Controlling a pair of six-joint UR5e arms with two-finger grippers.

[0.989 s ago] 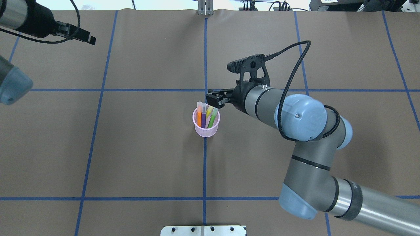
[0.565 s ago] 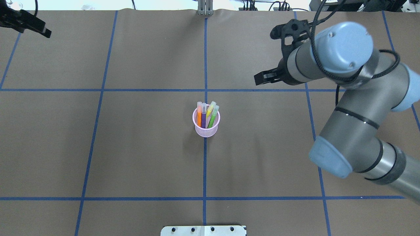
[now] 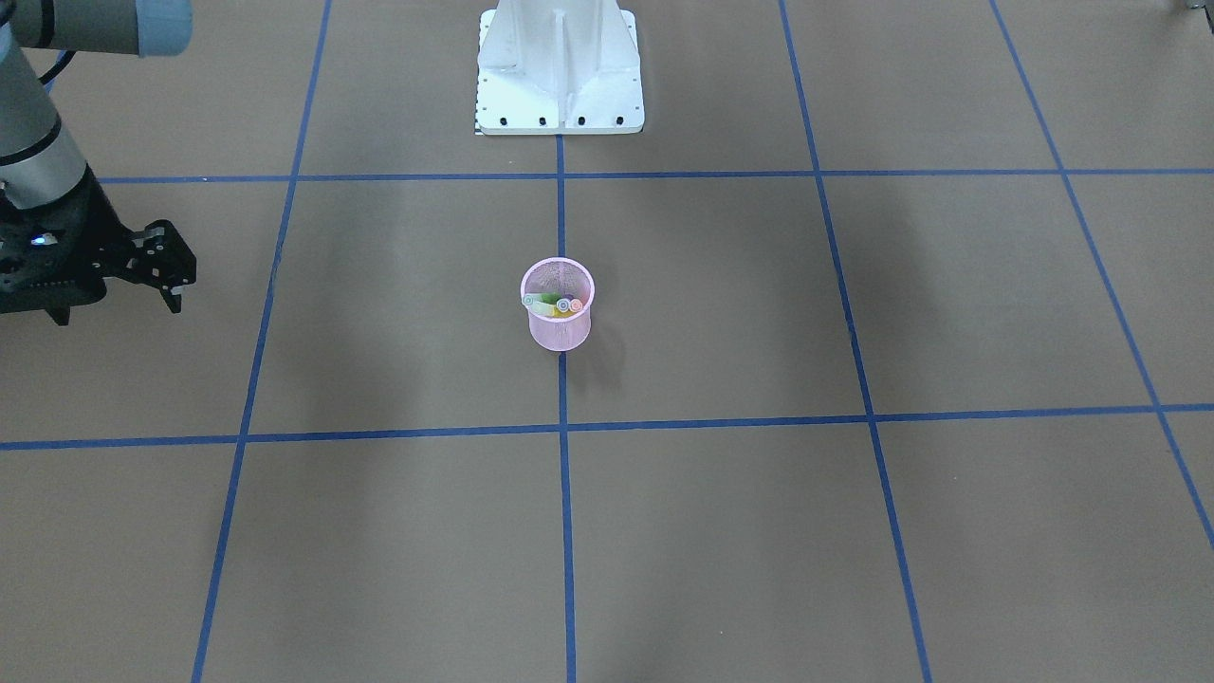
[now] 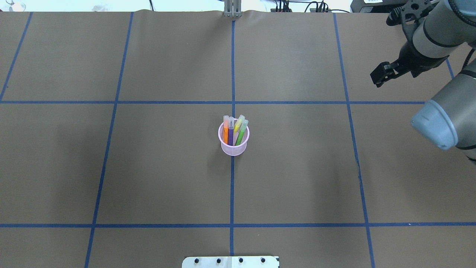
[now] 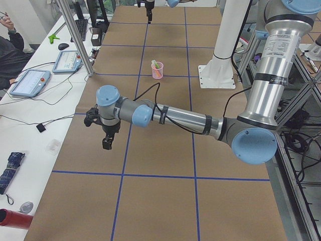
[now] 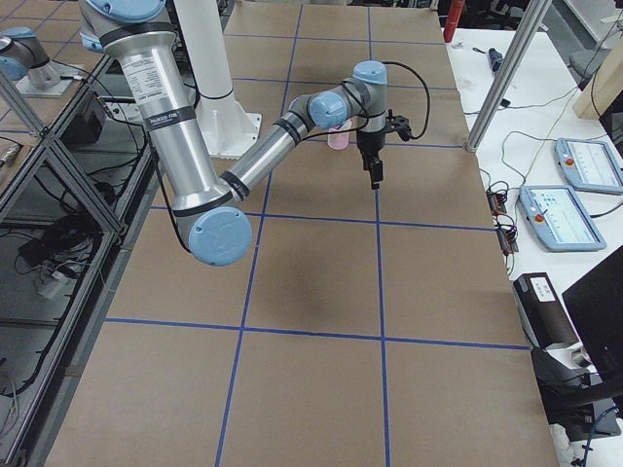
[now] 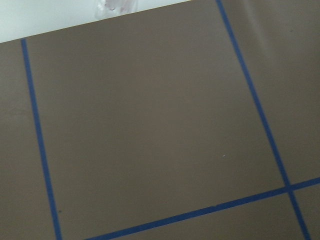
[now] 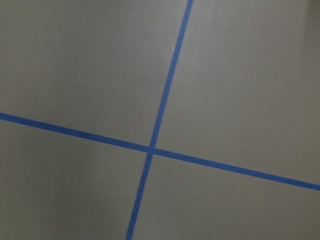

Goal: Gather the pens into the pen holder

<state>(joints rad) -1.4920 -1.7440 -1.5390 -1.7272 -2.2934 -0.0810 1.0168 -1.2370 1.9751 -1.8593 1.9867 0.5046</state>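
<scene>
The pen holder, a pink mesh cup, stands upright at the table's centre on a blue tape line, and also shows in the front view. Orange, purple, yellow and green pens stand inside it, caps up. My right gripper hangs far off at the table's right side, open and holding nothing; the front view shows it at the left edge. My left gripper shows only in the exterior left view, over the table's left end, holding nothing, and I cannot tell whether it is open or closed. Both wrist views show bare brown table and blue tape.
The white robot base plate sits at the near table edge. Beside the table's left end is a white desk with tablets and a seated person's arm. Another desk with tablets flanks the right end.
My right arm has pulled back from beside the pen holder to the far right. The left arm has left the overhead view. The pens and holder have not moved.
</scene>
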